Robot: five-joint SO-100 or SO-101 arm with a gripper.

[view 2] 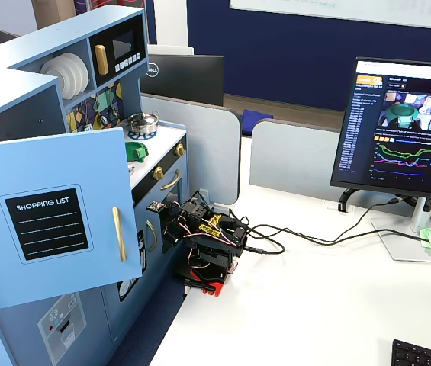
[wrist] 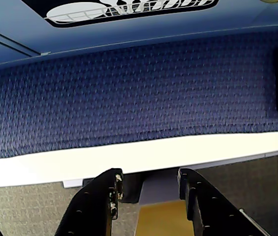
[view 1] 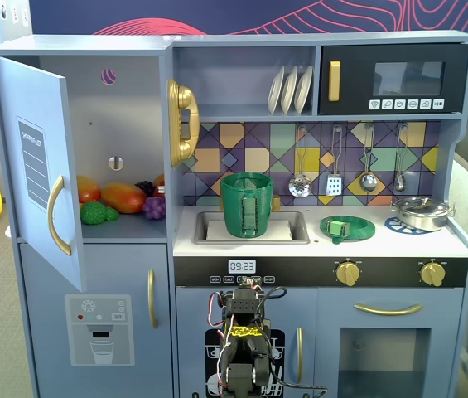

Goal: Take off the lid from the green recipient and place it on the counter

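Fixed view, green recipient [view 1: 247,205] uncovered in sink [view 1: 296,235], lid [view 1: 347,226] on counter [view 1: 457,241], hand [wrist: 148,189] released, empty.

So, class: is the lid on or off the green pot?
Off. The lid lies flat on the counter, right of the pot, whose top is open.

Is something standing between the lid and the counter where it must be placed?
Nothing visible does: the lid already lies flat on the counter, right of the green recipient in the sink. The gripper is folded low, well below.
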